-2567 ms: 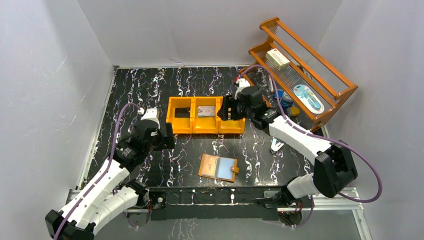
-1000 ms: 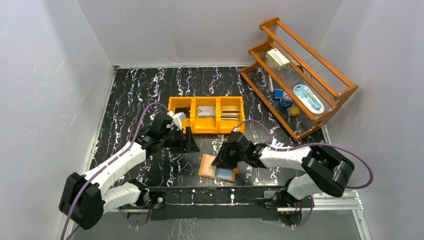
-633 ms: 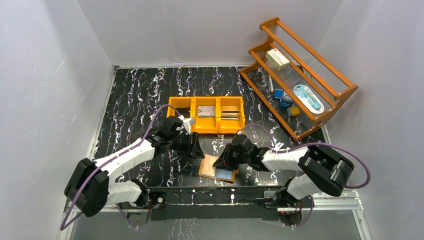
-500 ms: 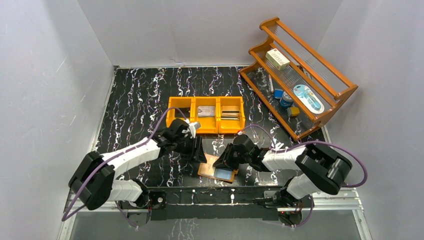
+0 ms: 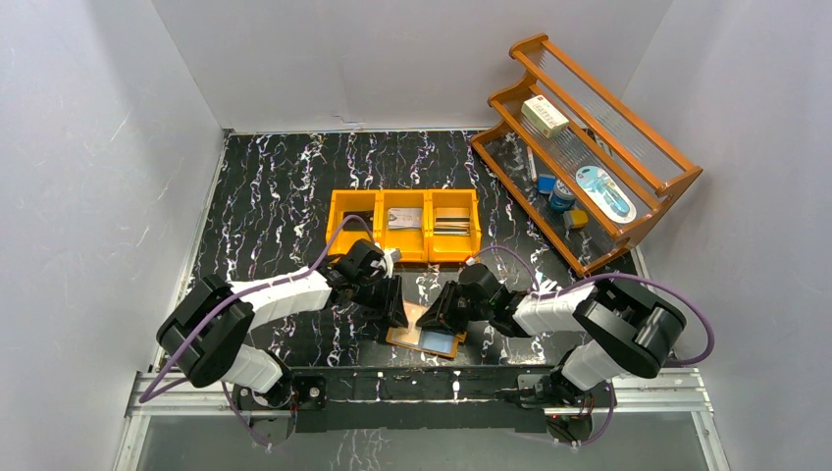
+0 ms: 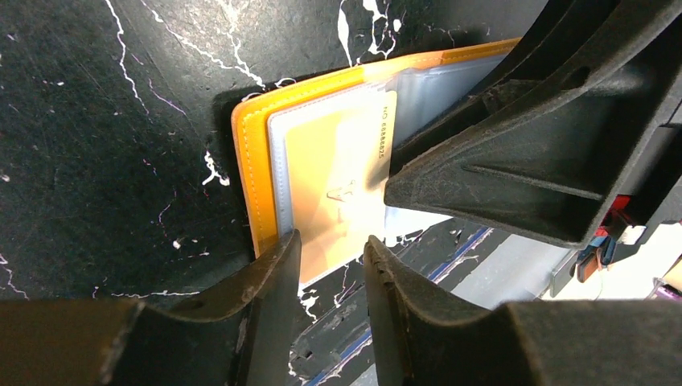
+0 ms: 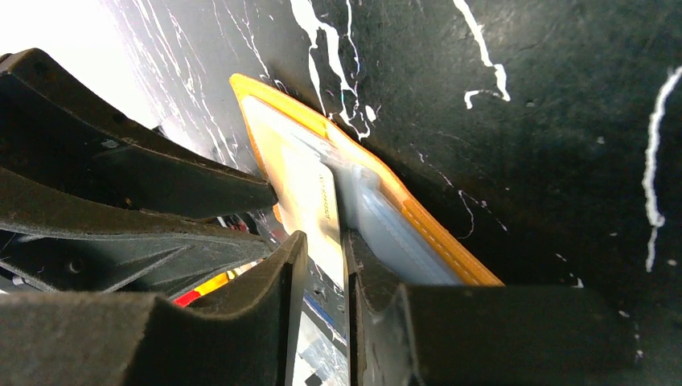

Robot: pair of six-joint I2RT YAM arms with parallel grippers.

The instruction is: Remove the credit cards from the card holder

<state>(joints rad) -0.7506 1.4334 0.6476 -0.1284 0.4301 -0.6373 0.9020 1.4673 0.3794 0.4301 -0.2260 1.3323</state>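
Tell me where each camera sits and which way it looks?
Top external: fixed high behind the arms, looking down on the table; both arms show, left hand and right hand both at the card holder.
Left wrist: on the left arm, looking down past its own fingers at the open card holder; the right hand enters at right.
Right wrist: on the right arm, looking along the card holder's edge past its own fingers; the left hand shows at left.
Shared: all see the card holder.

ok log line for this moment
left fingers astride card holder edge, open | right fingers open around its sleeve leaf | gold card not yet out
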